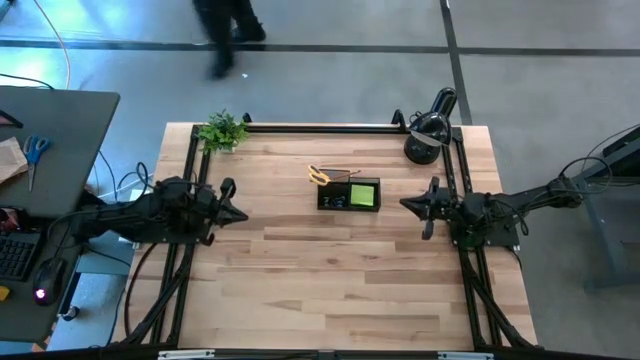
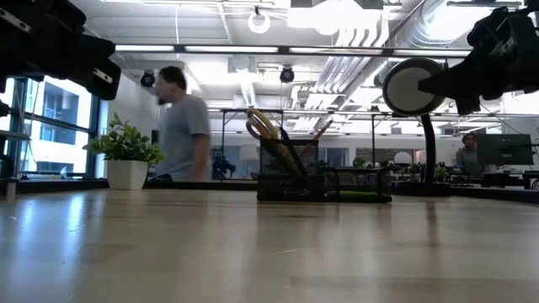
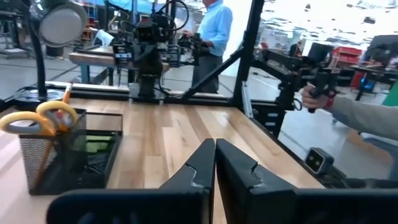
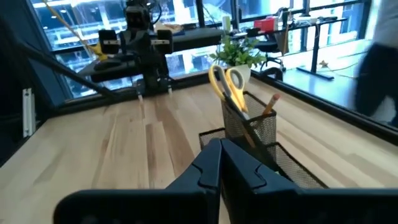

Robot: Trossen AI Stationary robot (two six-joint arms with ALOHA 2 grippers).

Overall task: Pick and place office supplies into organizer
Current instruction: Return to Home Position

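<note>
Organizer (image 2: 274, 182) sits on the wooden table (image 2: 253, 252), a person (image 2: 184, 126) beyond.

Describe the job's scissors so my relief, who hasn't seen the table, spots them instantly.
On the wooden table, near the black lamp, sits the black mesh organizer. The yellow-handled scissors stand handles-up in its taller cup beside orange pencils. The blue-handled scissors, the only other pair, lie flat on the dark side desk, off the table.
</note>
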